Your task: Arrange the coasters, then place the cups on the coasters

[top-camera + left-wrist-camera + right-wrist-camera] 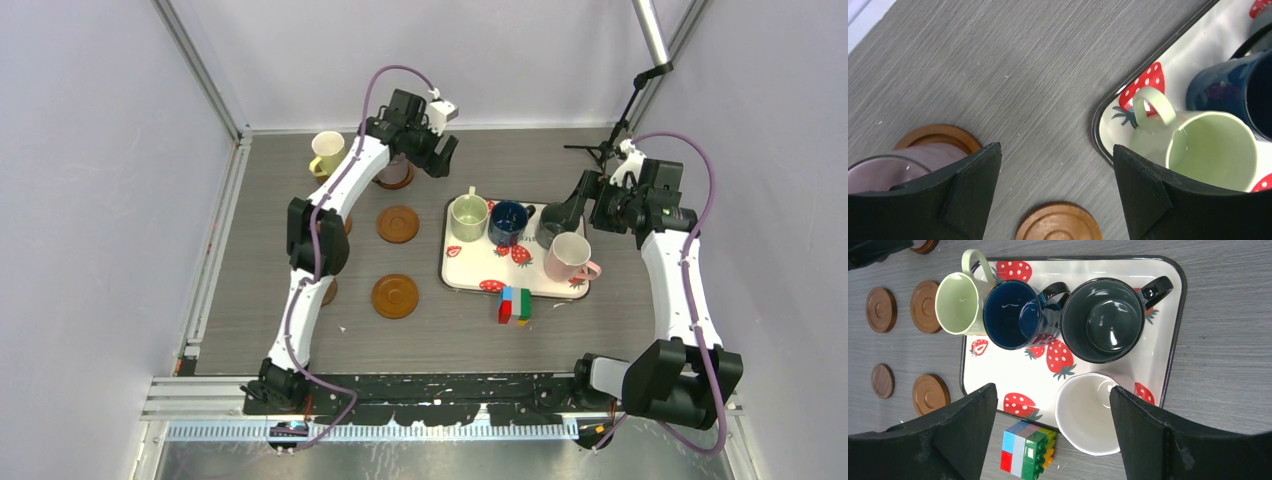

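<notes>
Left gripper [1056, 152]: fingers wide apart, gripping nothing. I see mauve cup [878, 172] standing on coaster [940, 137], just beside one finger. Yellow cup [327, 152] near it. Right gripper [1053, 390] spread wide, hovering over strawberry tray [1168, 340]. Green cup [955, 302], blue cup [1010, 315], grey cup [1103, 320] and pink cup [1088, 412] on tray. Four bare coasters [397, 224] left of tray.

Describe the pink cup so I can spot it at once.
Find the white strawberry-print tray right of the table's centre. The light green cup, dark blue cup and grey cup line its far edge; the pink cup stands alone on the near side, at the right end. Only it is pink, handle pointing right.
</notes>
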Controlling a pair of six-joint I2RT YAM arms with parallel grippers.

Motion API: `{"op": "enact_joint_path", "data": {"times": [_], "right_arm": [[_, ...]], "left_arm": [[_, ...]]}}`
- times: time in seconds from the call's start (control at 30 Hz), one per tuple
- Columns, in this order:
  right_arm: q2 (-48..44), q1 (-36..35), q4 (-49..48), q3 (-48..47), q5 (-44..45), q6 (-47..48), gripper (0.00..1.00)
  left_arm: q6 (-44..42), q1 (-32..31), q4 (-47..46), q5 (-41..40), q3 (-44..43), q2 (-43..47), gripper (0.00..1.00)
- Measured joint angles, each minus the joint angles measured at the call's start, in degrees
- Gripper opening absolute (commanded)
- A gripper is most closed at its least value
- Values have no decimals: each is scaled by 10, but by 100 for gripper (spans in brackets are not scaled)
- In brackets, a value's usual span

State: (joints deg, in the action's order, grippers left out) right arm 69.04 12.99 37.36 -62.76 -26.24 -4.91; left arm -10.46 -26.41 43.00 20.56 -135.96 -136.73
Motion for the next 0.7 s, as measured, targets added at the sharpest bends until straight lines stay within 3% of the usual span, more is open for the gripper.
{"op": "enact_joint_path", "data": {"times": [0.37,0.7], "right_arm": [[0,0,0,10,-9,0,86],[0,0,0,13,-9,0,86]], "left_arm": [[31,-40,-9,-7,-64,-74,88],[38,-69,-24,-14,-94,-99,85]]}}
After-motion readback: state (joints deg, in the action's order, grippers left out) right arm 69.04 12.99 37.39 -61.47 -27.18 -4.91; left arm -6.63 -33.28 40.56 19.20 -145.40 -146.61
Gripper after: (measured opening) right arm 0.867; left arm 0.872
